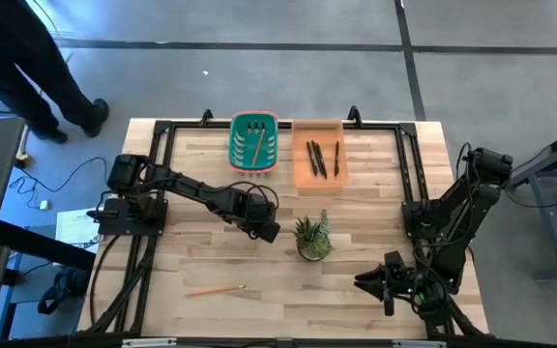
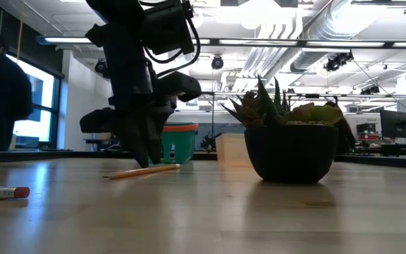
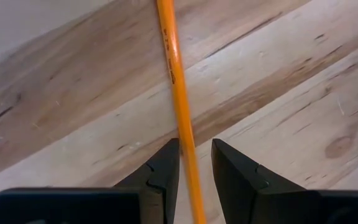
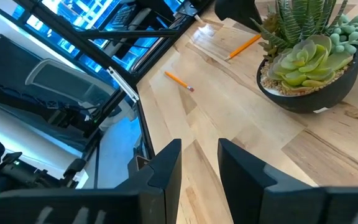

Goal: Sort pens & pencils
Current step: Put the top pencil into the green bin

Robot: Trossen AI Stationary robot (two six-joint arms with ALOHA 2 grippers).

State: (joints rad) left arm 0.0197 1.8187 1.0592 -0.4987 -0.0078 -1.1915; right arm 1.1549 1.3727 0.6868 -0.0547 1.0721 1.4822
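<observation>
Straddling a pencil that lies flat on the bench left of the potted plant, the left claw hangs open around it. Next it likely must close, then lift toward the far green basket. The right claw waits open near the bench's near-right corner.

Pens lie in the right tray, one pencil in the left basket

Pencils orange-tan (pink eraser tip); pens black — teal basket, orange tray, green succulent w/ black pot.
</observation>
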